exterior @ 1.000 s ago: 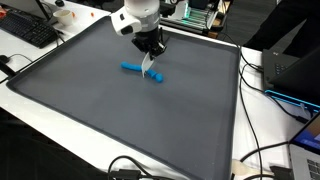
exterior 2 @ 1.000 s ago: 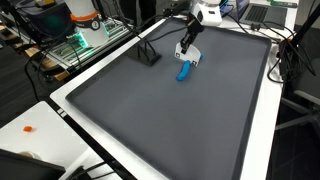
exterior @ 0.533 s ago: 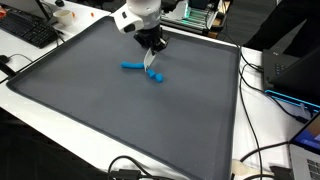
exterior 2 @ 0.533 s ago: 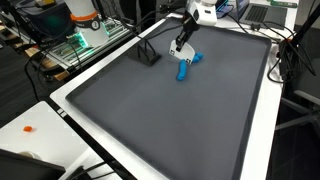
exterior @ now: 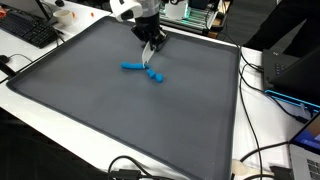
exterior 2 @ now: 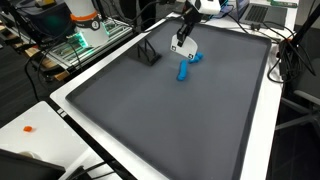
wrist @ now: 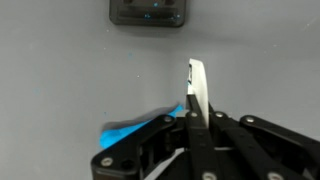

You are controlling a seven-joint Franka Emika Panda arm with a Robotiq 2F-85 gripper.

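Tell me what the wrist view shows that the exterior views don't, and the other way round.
Only the wrist view: a close look at the claw shut on a thin white flat strip, whose tip sticks out past the fingers. Only the exterior views: the full dark grey mat with its edges, a black keyboard and a small orange object beside it. Shared: the strip, the blue stick-shaped object on the mat beneath it, and the small black block, which shows in an exterior view and at the wrist view's top.

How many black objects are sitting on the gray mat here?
1. A black stand sits on the mat near one edge, apart from the blue thing and the tool, which grips a white piece. The arm may hide others.
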